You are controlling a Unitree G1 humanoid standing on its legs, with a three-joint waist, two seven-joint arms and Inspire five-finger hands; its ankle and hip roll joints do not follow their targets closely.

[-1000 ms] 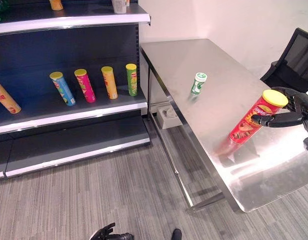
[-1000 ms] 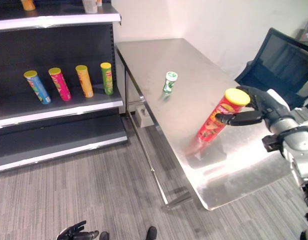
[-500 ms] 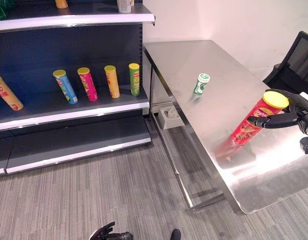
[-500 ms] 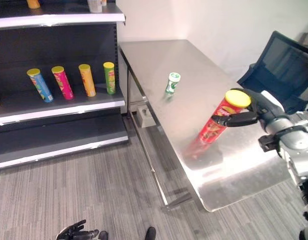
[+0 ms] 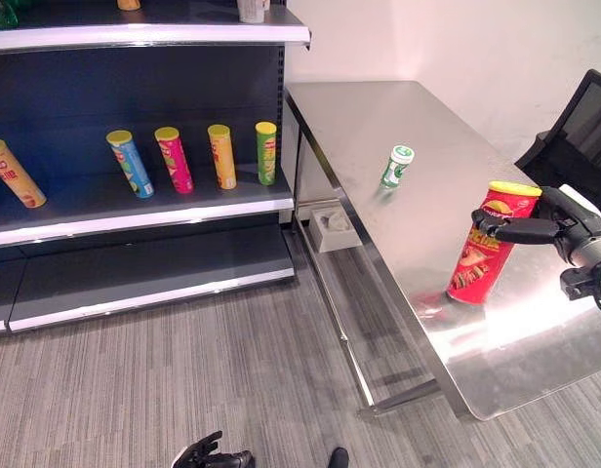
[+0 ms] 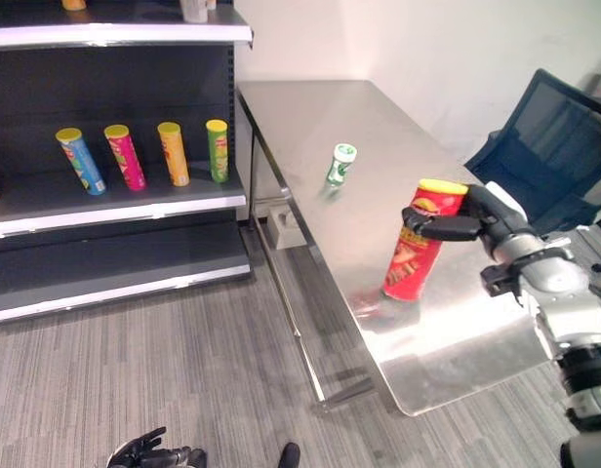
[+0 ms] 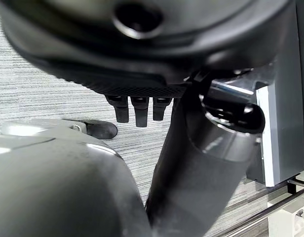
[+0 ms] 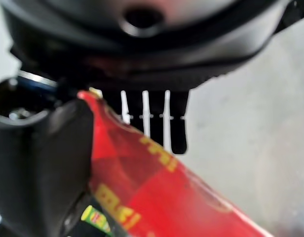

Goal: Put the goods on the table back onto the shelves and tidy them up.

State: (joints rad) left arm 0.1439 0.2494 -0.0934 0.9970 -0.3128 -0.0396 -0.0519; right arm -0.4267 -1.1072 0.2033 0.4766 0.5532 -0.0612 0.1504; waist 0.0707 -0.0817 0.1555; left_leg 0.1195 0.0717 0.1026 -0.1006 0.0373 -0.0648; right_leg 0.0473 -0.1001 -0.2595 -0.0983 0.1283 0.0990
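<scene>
1. Two goods stand on the steel table (image 5: 408, 107), and one of them, a red snack tube (image 5: 481, 255) with a yellow lid, is in the robot's right hand (image 5: 559, 226), whose thumb and fingers wrap its upper part near the lid; the right wrist view shows the red can pressed between thumb and fingers.
2. The tube stands nearly upright, leaning slightly, with its base apparently touching the tabletop near the front edge, so the lift has, by the look of it, not begun.
3. Farther back on the table, well apart from the tube, a small green-and-white bottle (image 5: 395, 166) stands untouched.
4. On the middle shelf (image 5: 135, 219) to the robot's left, a row of tubes already stands: orange (image 5: 15, 174), blue (image 5: 128, 164), pink (image 5: 173, 160), yellow (image 5: 220, 156) and green (image 5: 266, 153).
5. The left hand (image 5: 211, 455) hangs low over the carpet, fingers loosely relaxed and holding nothing.
6. Judged from this, both table items remain to be shelved, and the upright row likely wants no straightening.
</scene>
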